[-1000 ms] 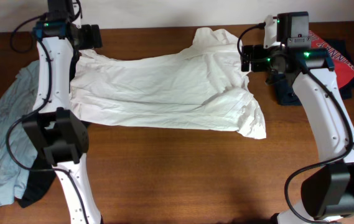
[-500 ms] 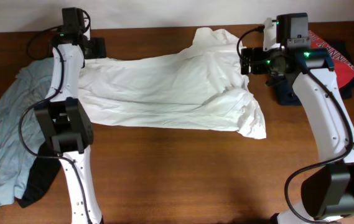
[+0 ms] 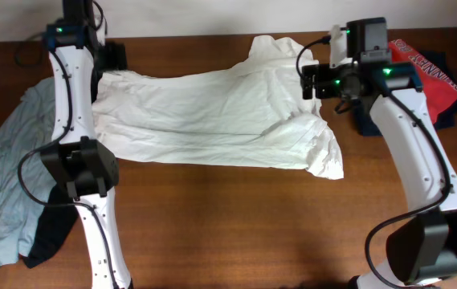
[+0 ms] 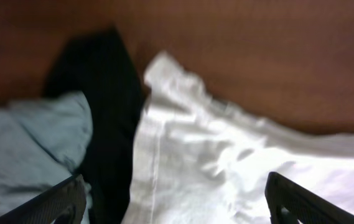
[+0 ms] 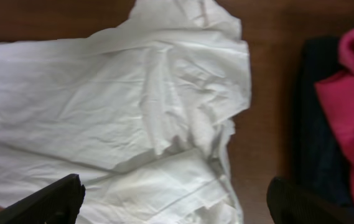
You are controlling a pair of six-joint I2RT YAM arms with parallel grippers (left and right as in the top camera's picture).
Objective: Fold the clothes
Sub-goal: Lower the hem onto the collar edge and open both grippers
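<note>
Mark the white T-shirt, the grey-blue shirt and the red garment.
white T-shirt (image 3: 212, 112): overhead view, middle of its spread body.
grey-blue shirt (image 3: 3, 160): overhead view, middle of the crumpled cloth.
red garment (image 3: 441, 80): overhead view, exposed red cloth.

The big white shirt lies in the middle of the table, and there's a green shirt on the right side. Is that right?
Not quite: the shirt on the right side is red, not green, as the overhead view shows. The big white shirt does lie in the middle of the table.
</note>
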